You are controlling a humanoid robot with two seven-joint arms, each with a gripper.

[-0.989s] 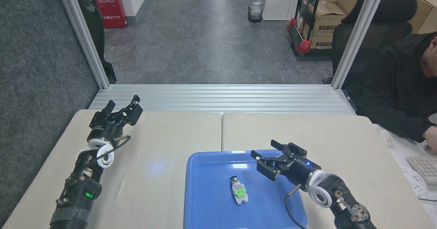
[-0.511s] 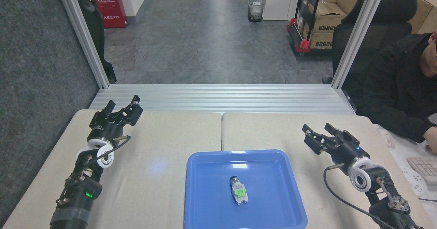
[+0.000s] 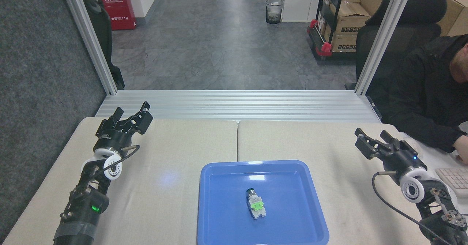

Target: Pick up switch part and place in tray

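Observation:
The switch part [image 3: 256, 203], grey-white with a green middle and a dark round cap pointing away from me, lies flat inside the blue tray [image 3: 219, 215] near its centre. My right gripper [image 3: 372, 137] stands open and empty above the table, well to the right of the tray and apart from it. Far to the left, near the table's back corner, my left gripper [image 3: 132, 112] is open with nothing between its fingers.
A person in a dark jacket [image 3: 427, 91] sits at the right edge, hand near a keyboard [image 3: 453, 179]. An aluminium frame rail [image 3: 237, 104] runs along the table's far edge, with posts at both sides. A seam [image 3: 237, 139] splits the tabletop.
My right gripper has drawn back from over the tray to the right and toward the far side, staying open. The switch part stays lying in the tray. The left arm has not moved.

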